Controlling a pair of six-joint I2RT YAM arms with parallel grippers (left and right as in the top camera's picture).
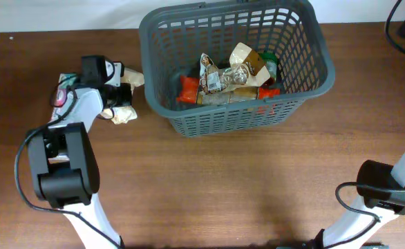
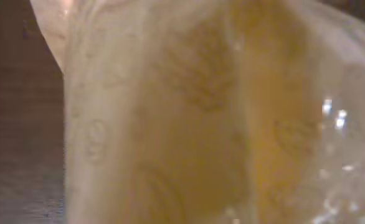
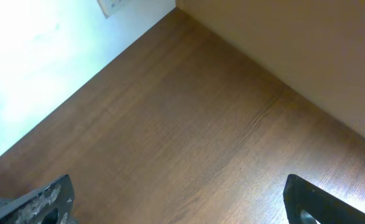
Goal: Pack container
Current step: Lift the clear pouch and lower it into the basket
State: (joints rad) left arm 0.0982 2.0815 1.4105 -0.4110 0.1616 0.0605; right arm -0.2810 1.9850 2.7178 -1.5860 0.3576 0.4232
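Container (image 1: 306,76) holding packets (image 1: 223,79), left gripper (image 1: 119,93) at cream packet (image 2: 170,124) — grip unclear, right gripper (image 3: 179,202) spread wide

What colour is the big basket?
The basket is dark grey all over. The overhead view shows it best.

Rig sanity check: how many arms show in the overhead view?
2. Left arm at the left, reaching beside the basket; right arm at bottom right, mostly out of frame.
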